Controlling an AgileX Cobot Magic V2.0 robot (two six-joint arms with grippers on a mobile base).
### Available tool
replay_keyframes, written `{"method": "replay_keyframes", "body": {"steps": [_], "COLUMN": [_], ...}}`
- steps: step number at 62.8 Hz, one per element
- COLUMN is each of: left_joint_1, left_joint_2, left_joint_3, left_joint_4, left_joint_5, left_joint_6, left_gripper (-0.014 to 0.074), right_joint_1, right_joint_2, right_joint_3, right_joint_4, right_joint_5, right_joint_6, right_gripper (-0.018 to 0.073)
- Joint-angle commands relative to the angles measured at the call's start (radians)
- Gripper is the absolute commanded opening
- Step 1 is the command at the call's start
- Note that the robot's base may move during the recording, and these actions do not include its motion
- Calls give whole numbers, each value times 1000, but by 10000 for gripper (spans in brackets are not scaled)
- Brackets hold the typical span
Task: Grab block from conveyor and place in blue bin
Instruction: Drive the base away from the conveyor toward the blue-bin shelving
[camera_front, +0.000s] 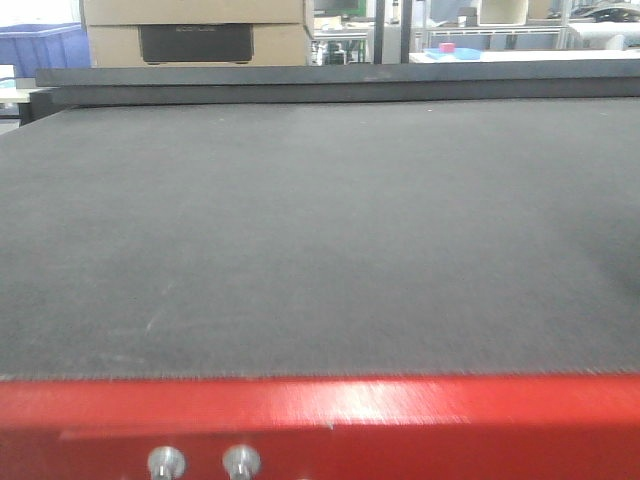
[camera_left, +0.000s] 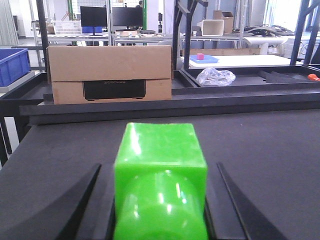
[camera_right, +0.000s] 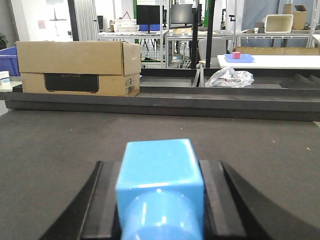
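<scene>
We count two tools and two blocks. The left tool (camera_left: 159, 172) is clamped on one green block (camera_left: 160, 145), held between its fingers. The right tool (camera_right: 161, 172) is clamped on one blue block (camera_right: 160, 160). One conveyor (camera_front: 320, 230) lies below and ahead of both tools. One blue bin (camera_left: 11, 65) stands ahead-left of the left tool, beyond the belt. One cardboard box (camera_left: 110, 62) stands near it.

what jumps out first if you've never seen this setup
A glossy bright green plastic cube fills the left wrist view, sitting inside the left gripper; a light blue plastic cube sits likewise in the right gripper. In the front view, a shiny red metal frame edges the wide dark grey woven conveyor belt.
</scene>
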Motion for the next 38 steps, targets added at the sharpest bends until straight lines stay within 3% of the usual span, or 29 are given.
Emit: {"method": "replay_keyframes", "body": {"steps": [1, 38], "left_joint_1": [-7, -7], "left_joint_2": [-3, -3], "left_joint_3": [-2, -2], "left_joint_4": [0, 0], "left_joint_5": [-17, -17], "left_joint_6": [-2, -2], "left_gripper": [-111, -111], "right_joint_1": [-1, -1], "right_joint_2": [-6, -6], "right_joint_3": [2, 2], "right_joint_4": [-7, -7], "right_joint_5": [-17, -17], "right_joint_6": [-2, -2], "right_gripper": [-162, -162]}}
